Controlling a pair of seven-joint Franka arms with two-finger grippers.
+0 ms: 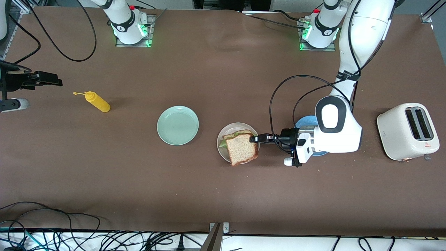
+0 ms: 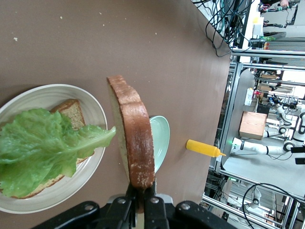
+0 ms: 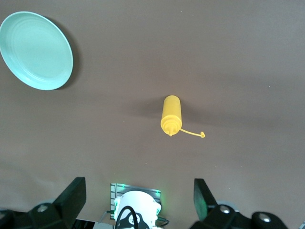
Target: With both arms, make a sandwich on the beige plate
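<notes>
Left wrist view: left end effector grips the brown wholegrain bread slice by its crust; level it squarely over the crinkly green lettuce leaf before letting go. Right end effector waits, released.

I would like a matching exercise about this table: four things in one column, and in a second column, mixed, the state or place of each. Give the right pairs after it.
Things:
1. top bread slice
2. lettuce leaf
3. mustard bottle
4. mint green plate

States or places:
A. lying on its side on the table, toward the right arm's end
B. held by its edge in the shut left gripper, over the beige plate
C. holding nothing, between the bottle and the beige plate
D. resting on the lower bread slice on the beige plate

Pairs: 1-B, 2-D, 3-A, 4-C
</notes>
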